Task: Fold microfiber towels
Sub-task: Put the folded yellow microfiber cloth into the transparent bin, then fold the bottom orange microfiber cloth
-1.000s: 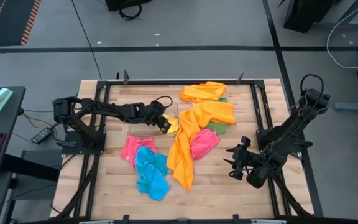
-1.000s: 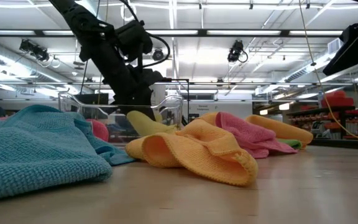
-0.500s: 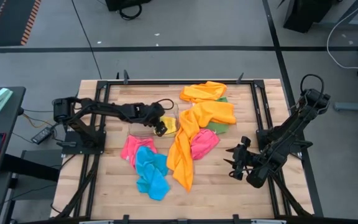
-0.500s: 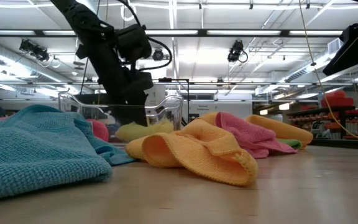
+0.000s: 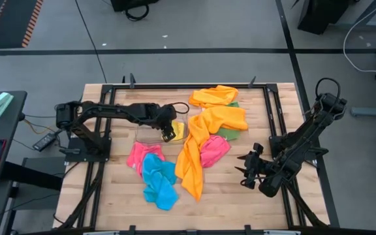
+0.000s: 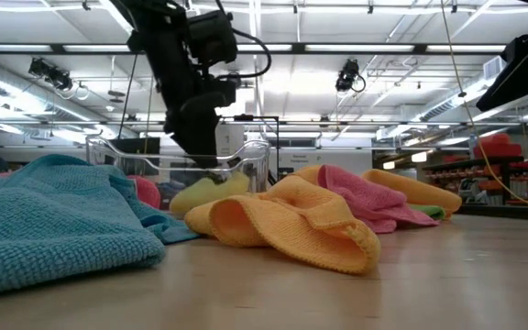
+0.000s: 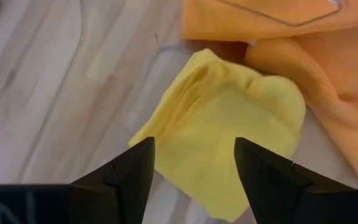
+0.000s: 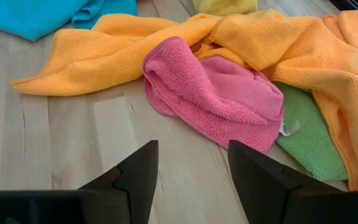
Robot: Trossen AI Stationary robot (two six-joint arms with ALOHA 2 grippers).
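Observation:
A small folded yellow towel (image 7: pixel 222 130) lies flat on the floor of the clear bin (image 5: pixel 150 132) at the table's left middle. My left gripper (image 7: pixel 194 168) hangs open just above the towel, clear of it; the low view shows the gripper (image 6: pixel 211 160) over the bin's rim. A long orange towel (image 5: pixel 198 147), a second orange one (image 5: pixel 214 96), two pink ones (image 5: pixel 213 150) (image 5: pixel 138 156), a blue one (image 5: pixel 158 179) and a green one (image 5: pixel 230 134) lie crumpled on the table. My right gripper (image 8: pixel 192 165) waits open near the table's right edge, short of the pink towel (image 8: pixel 216 93).
The bin's clear walls (image 6: pixel 250 156) stand around the yellow towel. The long orange towel (image 7: pixel 328 93) presses against the bin's side. Black frame rails (image 5: pixel 273 111) run along the table's edges. Bare wood (image 5: pixel 227 189) lies between the towels and the near edge.
My left gripper has opened, let go of the yellow towel and risen above the bin, its wrist rolling as it went. The towel's end, held up before, has dropped, and the towel lies flat in the bin.

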